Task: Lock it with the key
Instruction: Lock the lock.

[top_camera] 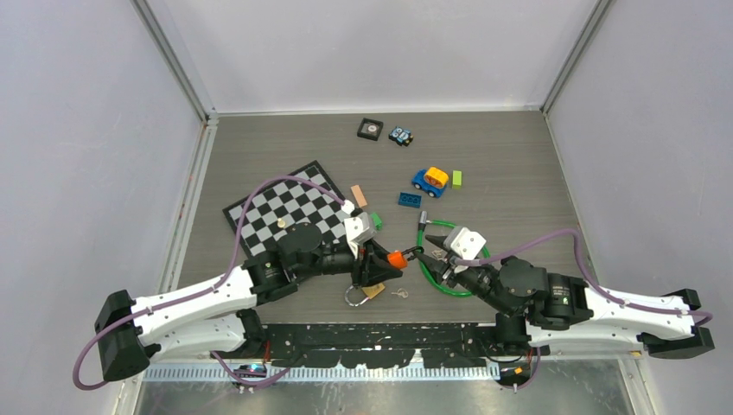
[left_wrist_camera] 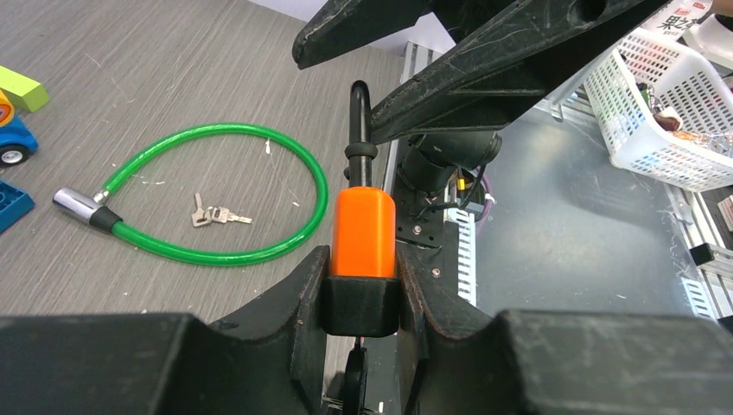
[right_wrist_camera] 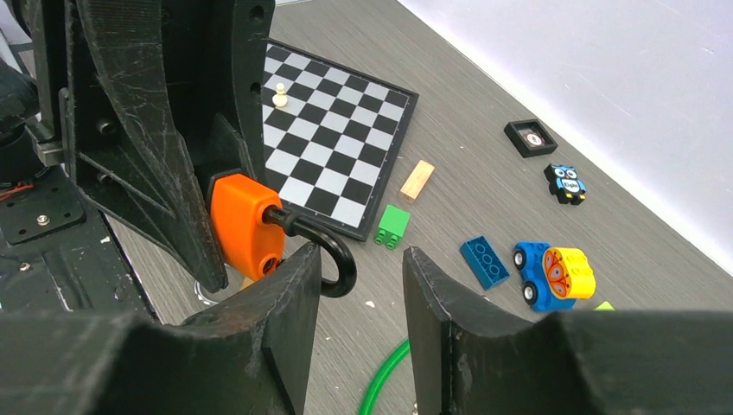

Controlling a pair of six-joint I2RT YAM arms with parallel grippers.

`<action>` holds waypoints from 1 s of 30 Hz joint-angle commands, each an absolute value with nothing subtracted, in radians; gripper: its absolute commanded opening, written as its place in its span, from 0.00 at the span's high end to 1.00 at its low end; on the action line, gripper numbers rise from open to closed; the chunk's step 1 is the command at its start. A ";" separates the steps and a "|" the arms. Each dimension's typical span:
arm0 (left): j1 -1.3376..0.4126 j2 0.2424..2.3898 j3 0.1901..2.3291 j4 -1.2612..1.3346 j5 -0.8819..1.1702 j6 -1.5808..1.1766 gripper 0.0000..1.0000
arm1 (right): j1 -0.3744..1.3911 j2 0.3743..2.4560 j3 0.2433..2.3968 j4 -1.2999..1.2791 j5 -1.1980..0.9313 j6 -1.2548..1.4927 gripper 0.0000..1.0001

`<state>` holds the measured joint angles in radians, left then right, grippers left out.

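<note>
Left gripper [left_wrist_camera: 361,294] clamped on orange padlock [left_wrist_camera: 364,229] body, shackle [right_wrist_camera: 333,251] pointing at right gripper [right_wrist_camera: 360,259]. Its jaws are apart, holding nothing; shackle sits just beside one finger, contact unclear. Keys [left_wrist_camera: 216,213] lie on table [top_camera: 519,164] inside green cable [left_wrist_camera: 259,138] loop, apart from both grippers. Further back: chessboard [right_wrist_camera: 346,130] with one pawn [right_wrist_camera: 279,93], blocks [right_wrist_camera: 393,226], toy car [right_wrist_camera: 553,275].

Seen from above, I had open table [top_camera: 519,199] at 1 and 2 o'clock of my right gripper [top_camera: 435,253]. At 9 the orange padlock [top_camera: 397,258] in the left gripper [top_camera: 387,262] blocked passage. The green cable [top_camera: 437,286] looped beneath at 6, with keys [top_camera: 398,293] at 8. A blue brick [top_camera: 410,200] stood farther off at 11.
</note>
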<state>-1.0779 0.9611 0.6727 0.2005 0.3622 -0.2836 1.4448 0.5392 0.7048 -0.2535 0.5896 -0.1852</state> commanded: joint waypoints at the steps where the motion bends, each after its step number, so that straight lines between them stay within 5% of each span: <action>1: -1.078 0.948 0.724 0.298 0.393 -0.293 1.00 | 1.447 0.537 0.702 -0.193 0.586 -0.189 0.58; 8: -1.077 0.939 0.717 0.296 0.379 -0.285 1.00 | 1.446 0.530 0.706 -0.192 0.550 -0.176 0.89; 12: -1.078 0.928 0.709 0.299 0.357 -0.252 1.00 | 1.446 0.538 0.718 -0.202 0.526 -0.157 0.99; 30: -1.078 0.960 0.727 0.368 0.308 -0.232 1.00 | 1.446 0.668 0.662 -0.044 0.453 -0.066 0.99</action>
<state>-1.0679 0.9623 0.6727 0.1890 0.3229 -0.2310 1.4349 0.6090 0.6960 -0.1986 0.5602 -0.1486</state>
